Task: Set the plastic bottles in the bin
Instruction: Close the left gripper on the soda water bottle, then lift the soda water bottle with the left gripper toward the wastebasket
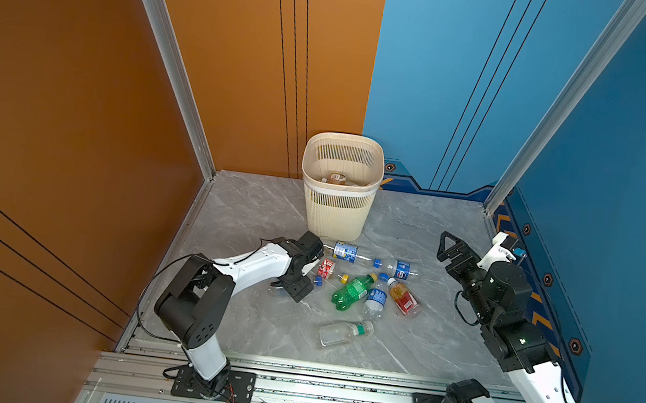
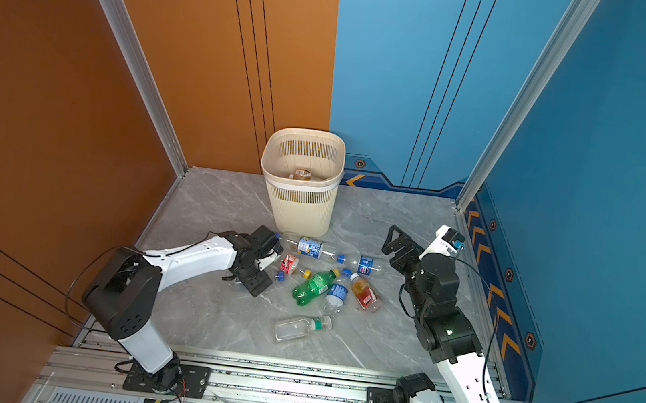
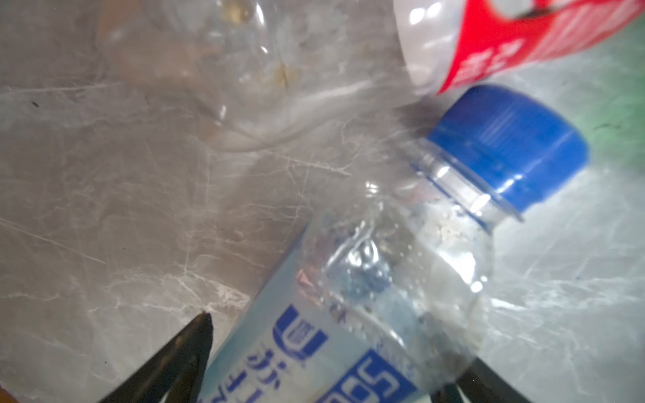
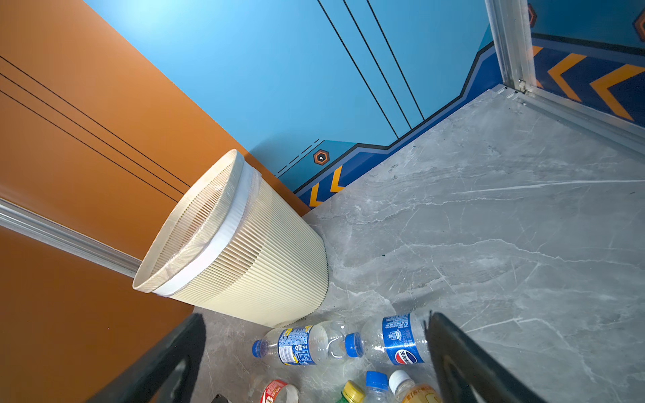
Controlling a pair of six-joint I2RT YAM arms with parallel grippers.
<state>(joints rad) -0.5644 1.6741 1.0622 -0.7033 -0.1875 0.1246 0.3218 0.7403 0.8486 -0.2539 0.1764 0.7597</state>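
The left gripper [image 3: 343, 349] straddles a blue-capped bottle [image 3: 394, 275] lying on the marble table [image 1: 424, 349]; I cannot tell if it pinches. The right gripper [image 1: 449, 247] hangs wide open, empty. The other plastic bottles [image 1: 352, 292] lie scattered before the bin [image 1: 336, 212], one inside.

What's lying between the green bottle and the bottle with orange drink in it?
A clear bottle with a blue label lies between them, on its side. Both top views show it.
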